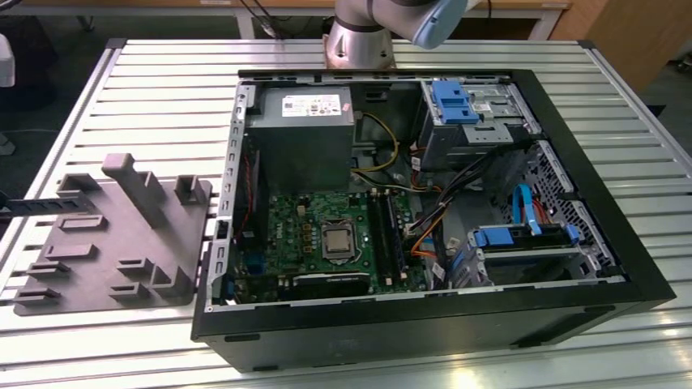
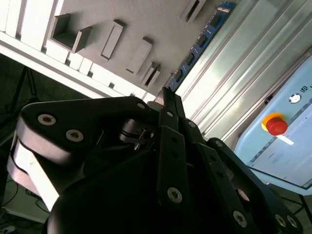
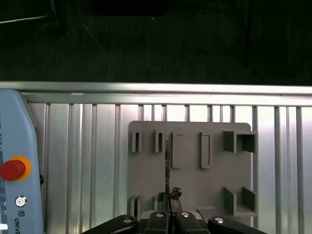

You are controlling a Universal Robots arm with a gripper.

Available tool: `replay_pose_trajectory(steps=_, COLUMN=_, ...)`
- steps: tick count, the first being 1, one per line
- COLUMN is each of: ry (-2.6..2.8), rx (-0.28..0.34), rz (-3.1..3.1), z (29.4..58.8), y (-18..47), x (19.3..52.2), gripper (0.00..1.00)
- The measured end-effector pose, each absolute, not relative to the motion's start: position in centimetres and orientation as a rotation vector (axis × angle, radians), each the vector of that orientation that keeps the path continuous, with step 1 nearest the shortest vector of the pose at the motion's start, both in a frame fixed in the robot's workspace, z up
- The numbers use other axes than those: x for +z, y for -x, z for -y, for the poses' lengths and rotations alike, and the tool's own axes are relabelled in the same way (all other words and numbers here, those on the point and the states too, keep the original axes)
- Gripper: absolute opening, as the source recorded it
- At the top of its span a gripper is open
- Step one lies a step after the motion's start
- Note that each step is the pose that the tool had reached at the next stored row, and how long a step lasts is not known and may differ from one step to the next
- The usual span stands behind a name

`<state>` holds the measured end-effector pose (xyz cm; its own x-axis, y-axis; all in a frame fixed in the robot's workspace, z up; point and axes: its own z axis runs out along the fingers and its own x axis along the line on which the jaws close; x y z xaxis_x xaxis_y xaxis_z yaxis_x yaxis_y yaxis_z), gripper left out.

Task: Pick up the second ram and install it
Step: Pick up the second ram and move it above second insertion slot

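The second ram (image 2: 200,43) is a narrow blue stick with dark chips, and it reaches out from my fingertips in the second wrist view. In the first wrist view the second ram (image 3: 167,165) shows edge-on as a thin dark line over the grey fixture plate (image 3: 190,180). My gripper (image 3: 169,199) is shut on its near end. The black fingers of the gripper (image 2: 165,92) meet at the stick's end. The black memory slots (image 1: 385,235) lie on the green motherboard (image 1: 308,219) inside the open computer case (image 1: 605,243).
The grey fixture plate (image 1: 108,243) with raised blocks sits on the slatted table (image 1: 162,89), at the exterior view's left of the case. A dark narrow strip (image 1: 38,206) crosses its left edge. A pendant with a red button (image 3: 12,168) lies on the table.
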<state>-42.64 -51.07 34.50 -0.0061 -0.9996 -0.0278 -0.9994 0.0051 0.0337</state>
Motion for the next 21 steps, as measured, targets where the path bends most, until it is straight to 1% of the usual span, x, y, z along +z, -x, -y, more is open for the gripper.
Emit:
replay_pose_trajectory(steps=15, ry=-2.212, rx=-0.068, rz=2.224, z=51.0, y=42.6, x=36.3, gripper=0.11)
replay_pose_trajectory(steps=16, ry=-2.212, rx=-0.068, rz=2.224, z=51.0, y=42.6, x=36.9, gripper=0.11)
replay_pose_trajectory(steps=21, ry=-2.212, rx=-0.068, rz=2.224, z=51.0, y=42.6, x=37.7, gripper=0.11)
